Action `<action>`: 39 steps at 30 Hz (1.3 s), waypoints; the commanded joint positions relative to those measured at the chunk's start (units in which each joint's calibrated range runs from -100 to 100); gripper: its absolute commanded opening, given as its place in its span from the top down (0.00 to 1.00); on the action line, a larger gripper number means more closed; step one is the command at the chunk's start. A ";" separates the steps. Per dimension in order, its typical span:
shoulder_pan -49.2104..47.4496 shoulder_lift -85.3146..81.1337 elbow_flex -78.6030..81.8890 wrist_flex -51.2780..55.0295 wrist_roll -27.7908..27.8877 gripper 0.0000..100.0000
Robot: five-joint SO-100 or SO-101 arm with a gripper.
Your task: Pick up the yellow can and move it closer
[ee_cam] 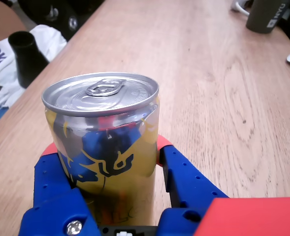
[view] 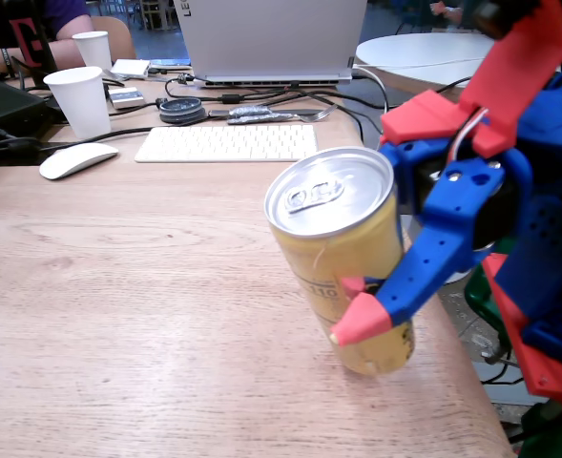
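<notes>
The yellow can with its silver pull-tab top leans to the left near the right front part of the wooden table. My blue and red gripper is shut on the can's lower half, and a red-tipped finger crosses its front. Whether the can's base touches the table I cannot tell. In the wrist view the yellow can fills the space between the two blue fingers, which press on either side of it, and my gripper is closed around its body.
At the table's far end sit two white paper cups, a white mouse, a white keyboard, a laptop and cables. The table's right edge runs just beside the can. A dark bottle stands off the table in the wrist view.
</notes>
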 commanded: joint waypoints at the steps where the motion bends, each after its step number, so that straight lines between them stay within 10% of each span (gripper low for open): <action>1: 0.55 -3.05 -5.66 -0.27 -0.24 0.79; 39: 15.10 -3.05 -5.57 -0.36 -0.05 0.78</action>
